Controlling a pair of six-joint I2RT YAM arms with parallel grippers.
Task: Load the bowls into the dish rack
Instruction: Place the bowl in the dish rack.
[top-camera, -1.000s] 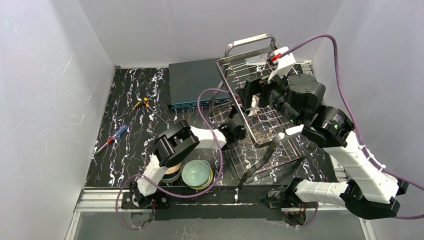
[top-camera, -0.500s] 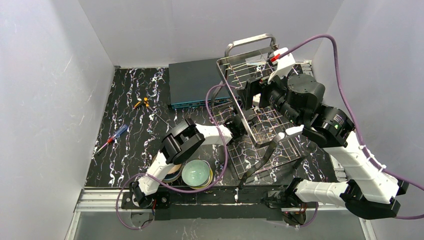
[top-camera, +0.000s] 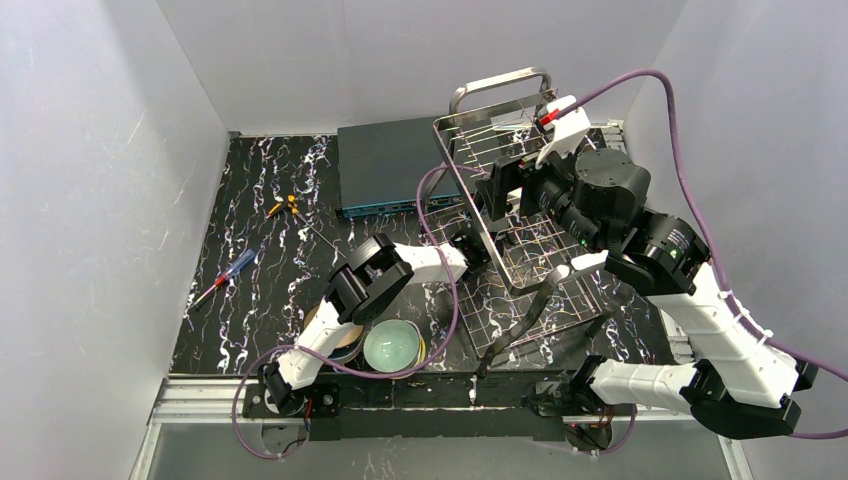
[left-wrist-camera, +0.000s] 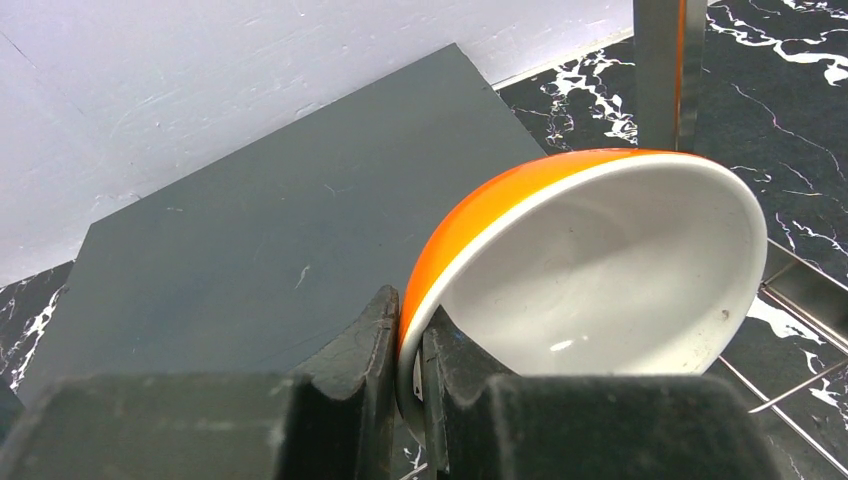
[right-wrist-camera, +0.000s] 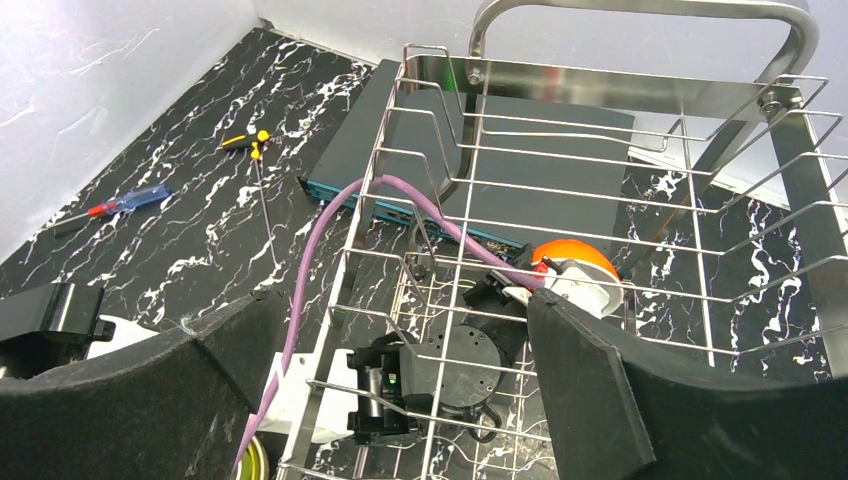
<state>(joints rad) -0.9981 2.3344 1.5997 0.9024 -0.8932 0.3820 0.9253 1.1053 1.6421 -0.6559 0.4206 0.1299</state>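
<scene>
Closest to me, by the bottom of the left arm, I see a pale green bowl (top-camera: 392, 346). It sits on top of a small pile on the black table (top-camera: 250, 320). A tan bowl (top-camera: 343, 347) sits just beside it, partly hidden under the arm.

A bit farther out, the left arm reaches to the right, toward the dish rack (right-wrist-camera: 620, 80). The left gripper (left-wrist-camera: 410, 335) is pinched tight on the rim of an orange bowl (left-wrist-camera: 600, 250). One finger is on the orange outside and one finger is on the white inside. The bowl is tipped up on its side. It hangs in the air under the top shelf of the rack, close to a flat steel bar.

The rack is shiny and made of wire. It has a thick loop handle at the far end. The right gripper (right-wrist-camera: 405, 300) hangs above the rack with its two fingers spread wide apart, and it is empty.

Behind the orange bowl lies a flat dark box (top-camera: 385, 165), just beside the rack's far left corner. Off to the left on the table lie a red and blue screwdriver (top-camera: 228, 275) and, farther back, a small yellow and black tool (top-camera: 284, 207).
</scene>
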